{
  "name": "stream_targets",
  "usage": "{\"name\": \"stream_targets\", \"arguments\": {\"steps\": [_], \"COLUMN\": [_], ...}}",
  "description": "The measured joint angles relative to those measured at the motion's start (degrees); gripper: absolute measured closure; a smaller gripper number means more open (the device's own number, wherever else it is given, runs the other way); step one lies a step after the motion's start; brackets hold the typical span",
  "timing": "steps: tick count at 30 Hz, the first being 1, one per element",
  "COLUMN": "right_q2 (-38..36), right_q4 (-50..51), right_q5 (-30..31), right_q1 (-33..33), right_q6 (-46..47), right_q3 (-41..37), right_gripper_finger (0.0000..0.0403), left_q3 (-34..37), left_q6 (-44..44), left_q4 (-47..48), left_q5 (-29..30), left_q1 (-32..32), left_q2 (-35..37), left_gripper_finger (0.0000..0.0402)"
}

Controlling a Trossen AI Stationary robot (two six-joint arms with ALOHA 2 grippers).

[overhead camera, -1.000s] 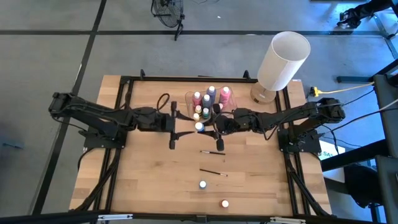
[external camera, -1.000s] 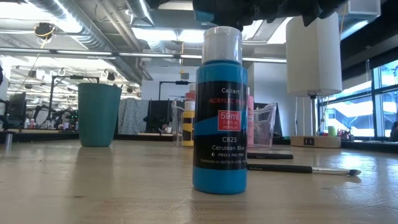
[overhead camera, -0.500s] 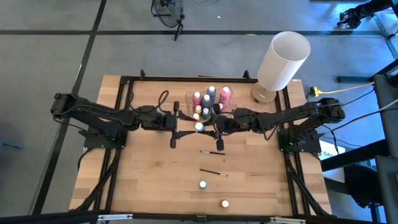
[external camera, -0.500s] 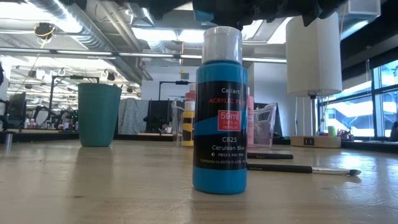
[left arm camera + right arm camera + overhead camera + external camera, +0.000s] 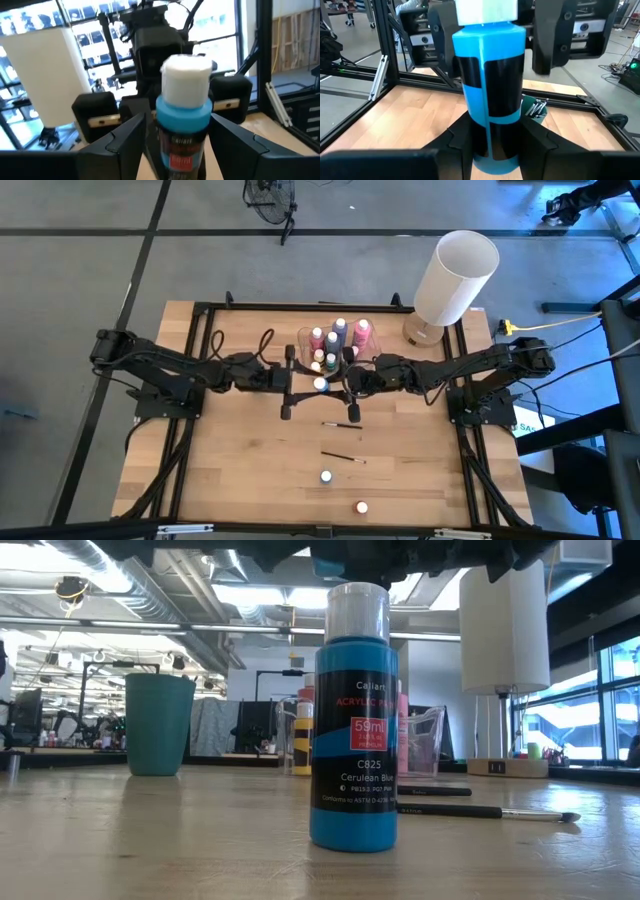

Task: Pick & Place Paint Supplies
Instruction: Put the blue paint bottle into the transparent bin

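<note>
Looking straight down from well above the wooden table (image 5: 250,470) in the high view, taking in both arms and the floor around. Sitting at table-top height in the low view, facing level across the boards into the room, very close to a blue paint bottle (image 5: 354,720) filling mid-frame. Riding on each wrist, facing one another across a second blue bottle (image 5: 183,107) at close range: looking from the left past the left gripper (image 5: 177,145), from the right past the right gripper (image 5: 495,145). Sharing the white lamp (image 5: 455,277) between high, low and left wrist views.
</note>
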State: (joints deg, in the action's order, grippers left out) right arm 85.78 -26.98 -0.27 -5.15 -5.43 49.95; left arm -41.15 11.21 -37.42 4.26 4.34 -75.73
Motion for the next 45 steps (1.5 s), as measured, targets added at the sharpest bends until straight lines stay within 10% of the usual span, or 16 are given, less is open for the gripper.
{"name": "stream_targets", "arguments": {"steps": [20, 34, 45], "right_q2": [0.0, -0.8, -4.0], "right_q4": [-0.4, 6.7, 7.5], "right_q5": [0.0, 1.3, 2.3], "right_q1": [0.0, -0.2, -0.2], "right_q6": [-0.1, 4.8, 1.3], "right_q3": [0.0, 0.0, 0.0], "right_gripper_finger": [0.0286, 0.0124, 0.0106], "left_q3": [0.0, 0.0, 0.0], "left_q6": [3.3, 3.7, 0.5], "left_q4": [-1.8, 6.4, 24.1], "left_q5": [-0.8, 2.7, 15.3], "left_q1": [0.0, 0.0, 0.0], "left_q2": [-0.6, 4.4, 10.5], "left_gripper_finger": [0.0292, 0.0303, 0.0303]}}
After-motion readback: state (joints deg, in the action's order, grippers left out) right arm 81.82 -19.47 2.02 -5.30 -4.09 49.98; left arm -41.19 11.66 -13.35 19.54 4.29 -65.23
